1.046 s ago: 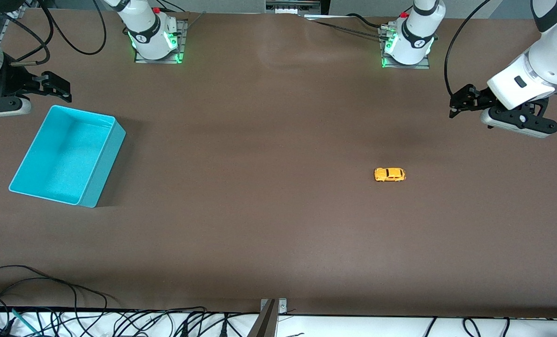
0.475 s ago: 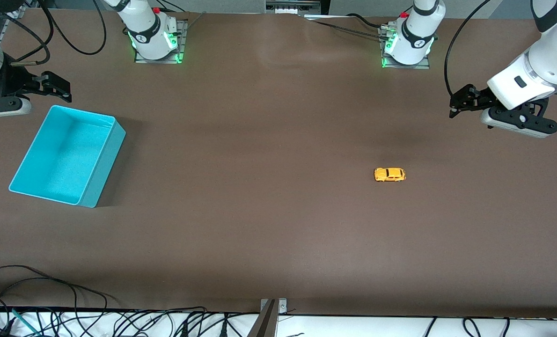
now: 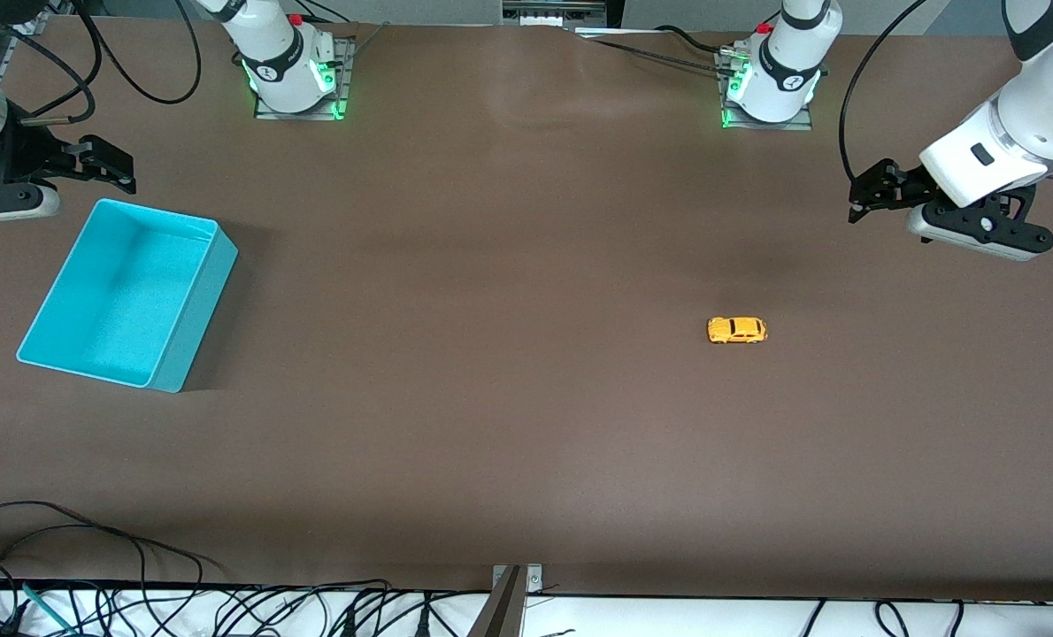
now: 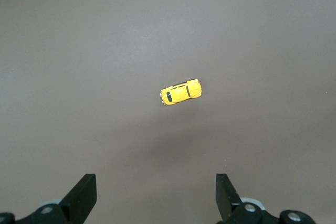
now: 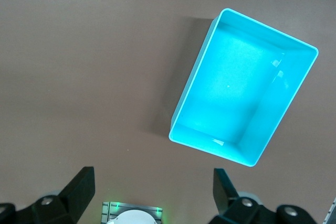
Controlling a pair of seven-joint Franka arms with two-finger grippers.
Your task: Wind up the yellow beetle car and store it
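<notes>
Yellow beetle car (image 3: 737, 330) sits alone on table (image 3: 509, 398); left hand (image 4: 156, 195) and right hand (image 5: 153, 192) released, aloft.

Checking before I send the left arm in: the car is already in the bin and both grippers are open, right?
Not quite. The car is not in the bin; it sits on the bare table toward the left arm's end, as the front view shows, and the bin is empty. The left gripper and right gripper are indeed open.

yellow-orange beetle car (image 3: 737, 330), turquoise bin (image 3: 49, 305), brown table (image 3: 491, 398)
</notes>
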